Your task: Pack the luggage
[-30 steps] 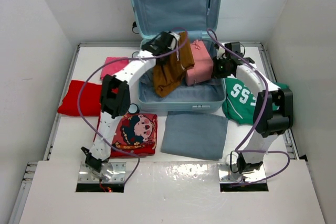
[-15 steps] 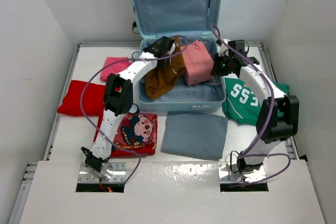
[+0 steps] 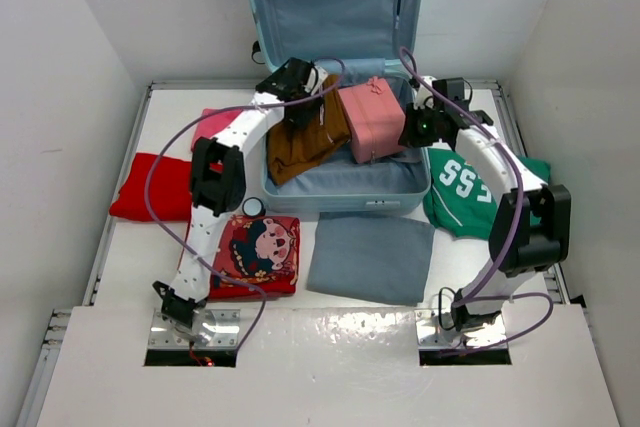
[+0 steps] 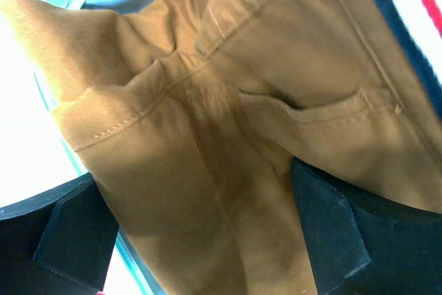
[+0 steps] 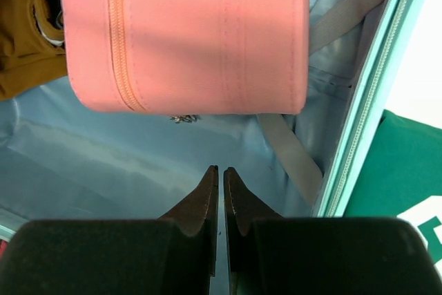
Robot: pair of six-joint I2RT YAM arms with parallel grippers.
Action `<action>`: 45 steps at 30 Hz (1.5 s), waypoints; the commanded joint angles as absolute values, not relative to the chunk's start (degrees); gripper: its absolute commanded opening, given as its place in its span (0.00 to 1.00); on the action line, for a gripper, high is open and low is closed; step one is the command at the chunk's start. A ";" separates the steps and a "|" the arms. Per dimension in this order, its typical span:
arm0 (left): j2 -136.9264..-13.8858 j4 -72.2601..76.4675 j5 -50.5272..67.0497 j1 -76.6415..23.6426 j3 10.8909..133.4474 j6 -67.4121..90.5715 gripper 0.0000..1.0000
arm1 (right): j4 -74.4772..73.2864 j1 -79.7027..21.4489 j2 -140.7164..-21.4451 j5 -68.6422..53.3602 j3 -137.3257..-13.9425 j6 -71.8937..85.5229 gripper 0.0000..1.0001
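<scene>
The pale blue luggage (image 3: 345,192) lies open at the back of the table, its lid (image 3: 330,7) upright against the wall. Brown trousers (image 3: 300,142) lie crumpled in its left half, partly over the left rim. My left gripper (image 3: 293,82) sits on top of them, open, with the brown fabric (image 4: 228,101) loose between its wide-spread fingers (image 4: 331,240). A pink boxy case (image 3: 372,122) stands in the right half. My right gripper (image 3: 412,127) is shut and empty, hovering over the blue lining (image 5: 103,157) just short of the pink case (image 5: 186,32).
On the table left of the luggage lie a red folded garment (image 3: 150,187) and a pink one (image 3: 215,127). In front lie a red cartoon-print shirt (image 3: 258,252), a small round object (image 3: 253,207) and a grey folded cloth (image 3: 370,257). A green jersey (image 3: 465,187) lies right.
The left gripper carried the hanging brown trousers down and left into the luggage, then opened and let them go. The right gripper stayed shut and shifted slightly.
</scene>
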State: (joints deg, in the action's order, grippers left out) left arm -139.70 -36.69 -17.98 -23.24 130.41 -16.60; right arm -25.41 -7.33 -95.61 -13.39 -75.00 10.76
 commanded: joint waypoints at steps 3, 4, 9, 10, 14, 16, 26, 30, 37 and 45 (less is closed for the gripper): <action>-126.50 -24.63 -4.43 -20.32 127.19 -2.32 1.00 | -23.56 -7.73 -92.02 -13.80 -74.27 11.34 0.05; -124.13 -22.61 -3.09 -19.69 123.87 -0.55 0.98 | -23.38 -7.82 -91.50 -14.06 -74.27 11.25 0.05; -113.13 -16.79 2.28 -14.07 119.44 10.26 0.91 | -23.38 -7.56 -89.83 -14.15 -73.22 10.98 0.07; -113.12 -17.74 2.29 -12.06 119.44 10.28 0.90 | -23.38 -7.56 -89.56 -14.32 -73.13 10.81 0.08; -114.69 -26.70 4.46 -7.57 120.85 9.67 0.82 | -22.77 -7.29 -88.59 -15.55 -72.69 10.81 0.08; -114.70 -27.60 16.35 -4.85 119.02 9.05 0.67 | -22.33 -7.29 -88.42 -16.17 -72.69 10.99 0.08; -120.13 -26.62 9.38 -16.59 120.65 10.45 0.46 | -24.08 -7.47 -89.65 -16.09 -74.97 11.25 0.08; -125.41 -28.48 -6.30 -20.21 121.73 11.87 0.44 | -25.40 -7.47 -89.21 -15.38 -75.50 11.16 0.08; -132.35 -30.58 -13.18 -20.83 120.32 15.55 0.44 | -26.46 -7.12 -88.77 -14.33 -75.76 10.98 0.08; -141.93 -32.42 14.72 -21.17 119.96 12.49 0.45 | -27.86 -7.56 -89.03 -14.06 -76.98 11.08 0.08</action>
State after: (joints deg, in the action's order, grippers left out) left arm -137.05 -29.06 -0.36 -20.14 119.81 14.59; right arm -27.70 -7.27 -90.39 -14.66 -73.54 10.76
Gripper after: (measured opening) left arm 0.447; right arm 0.077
